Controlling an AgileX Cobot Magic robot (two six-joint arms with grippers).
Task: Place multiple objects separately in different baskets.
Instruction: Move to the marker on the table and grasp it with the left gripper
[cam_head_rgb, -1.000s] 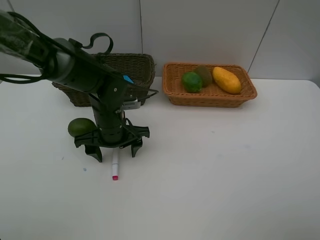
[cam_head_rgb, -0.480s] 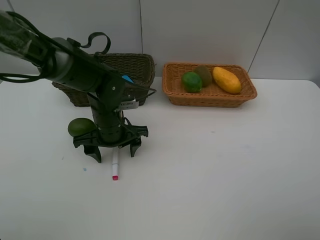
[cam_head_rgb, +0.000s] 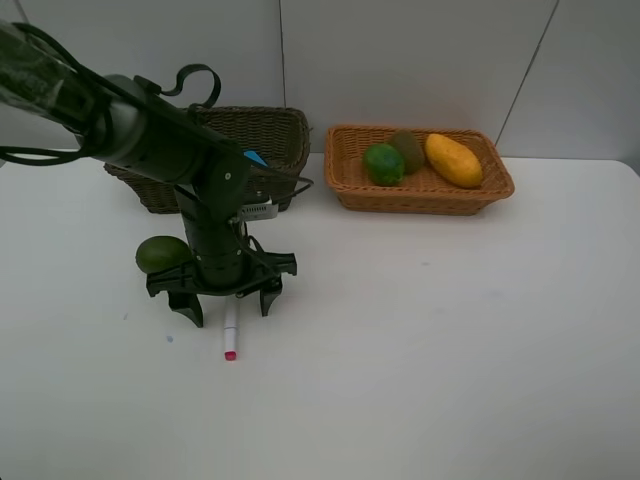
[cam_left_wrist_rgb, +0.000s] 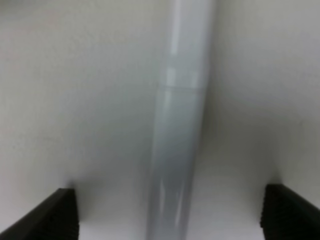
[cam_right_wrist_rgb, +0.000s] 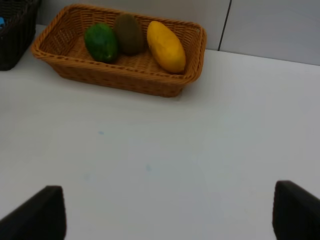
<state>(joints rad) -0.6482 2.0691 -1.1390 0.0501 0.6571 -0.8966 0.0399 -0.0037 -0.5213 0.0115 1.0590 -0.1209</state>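
The white marker (cam_head_rgb: 231, 334) lies flat on the table (cam_head_rgb: 420, 330), its barrel running straight between the spread fingers of the left gripper (cam_head_rgb: 226, 303), which straddles it from above and grips nothing. A clean pick calls for closing squarely across the barrel, centred, before lifting toward the dark basket (cam_head_rgb: 262, 140) behind it. The right gripper (cam_right_wrist_rgb: 165, 212) hangs open, well away

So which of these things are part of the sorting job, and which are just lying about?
Part of the job:
white marker
green fruit on the table
green fruit, kiwi and mango in the tan basket
dark basket
blue eraser

Just lying about:
nothing visible
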